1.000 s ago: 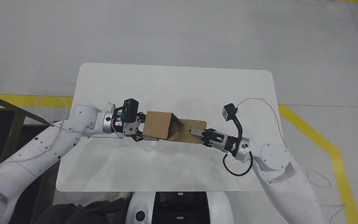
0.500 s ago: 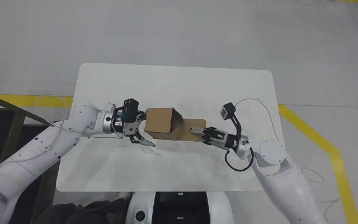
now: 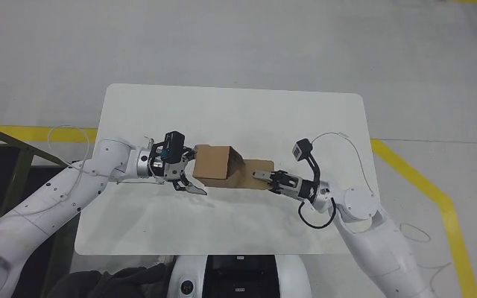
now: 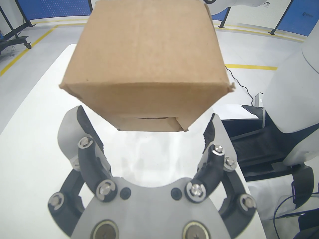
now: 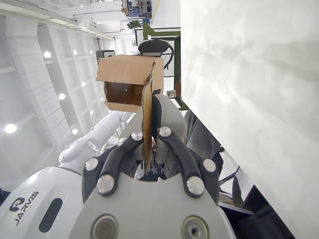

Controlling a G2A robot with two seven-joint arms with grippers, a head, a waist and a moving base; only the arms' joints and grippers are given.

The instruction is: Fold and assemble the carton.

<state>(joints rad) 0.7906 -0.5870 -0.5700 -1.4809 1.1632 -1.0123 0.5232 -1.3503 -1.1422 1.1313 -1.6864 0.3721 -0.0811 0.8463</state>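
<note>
left gripper opened off carton; right gripper clamps flap.

Layout of the work area. The carton sits over the middle of the table, slightly toward the near edge, between the two grippers. The left gripper is just to the left of the carton's closed end; its fingers are spread apart, one toward the near side and one toward the far side of that end. The carton's hollow end faces right. From it a flap extends rightward, and the right gripper — to the right of the carton — is pinched on this flap. Bare table lies far, left and right of the group.
</note>
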